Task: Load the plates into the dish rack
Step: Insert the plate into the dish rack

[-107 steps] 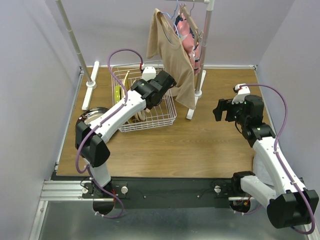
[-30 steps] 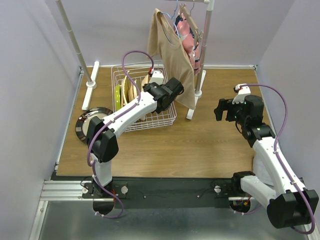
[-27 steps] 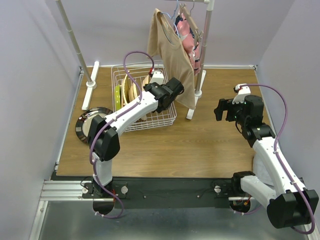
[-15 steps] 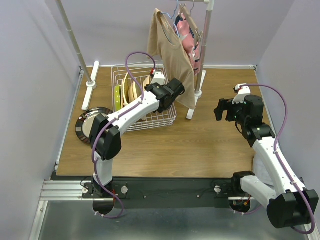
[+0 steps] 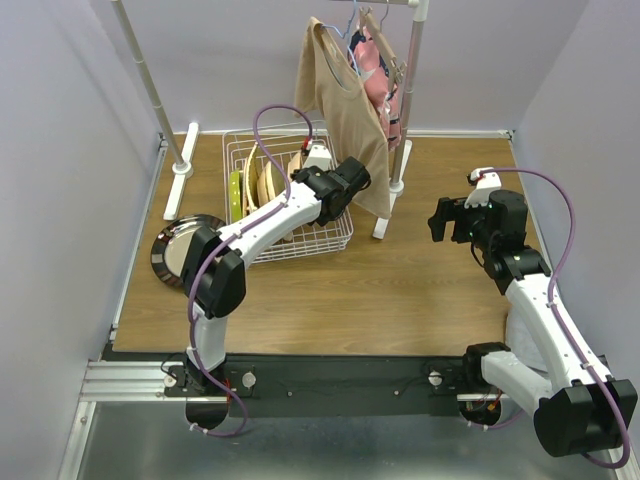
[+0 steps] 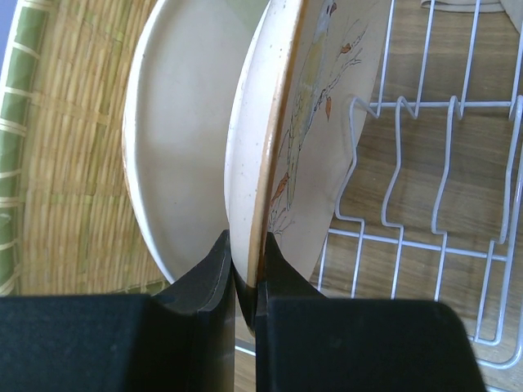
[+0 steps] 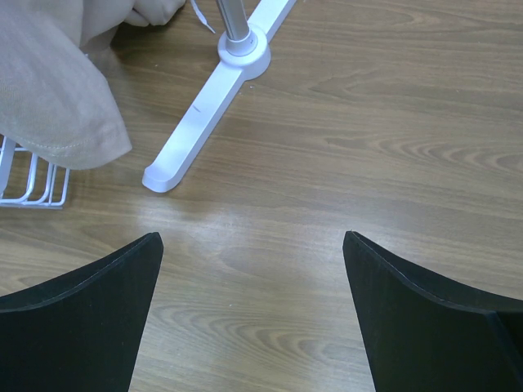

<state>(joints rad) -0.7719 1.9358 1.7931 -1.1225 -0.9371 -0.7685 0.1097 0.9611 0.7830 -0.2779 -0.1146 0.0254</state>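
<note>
Left wrist, grip: my left claw [image 6: 245,255] is almost closed, and its two fingers pinch the lower rim of the bird-painted plate [image 6: 304,122].
Left wrist, plate: it stands on edge inside the dish rack [image 6: 445,184], with upright prongs just beside its painted face.
Left wrist, neighbours: a cream plate [image 6: 176,147] stands just behind it. Beyond that is a woven-look plate [image 6: 65,163] with a green edge.
Right wrist, grip: my right claw [image 7: 252,238] is spread wide with nothing between its fingers.
Right wrist, below: I see the wooden table [image 7: 384,131], the white stand foot [image 7: 204,98] and a beige garment [image 7: 49,90] hanging over one corner of the rack.
Top, rack: it sits left of centre on the table with several plates upright in it, including a lime plate [image 5: 235,195] at its left end.
Top, loose plate: a dark-rimmed plate [image 5: 180,250] lies flat on the table just left of the rack, partly hidden by my left arm.
Top, right arm: my right claw hangs above the table right of the stand, well apart from the rack.
</note>
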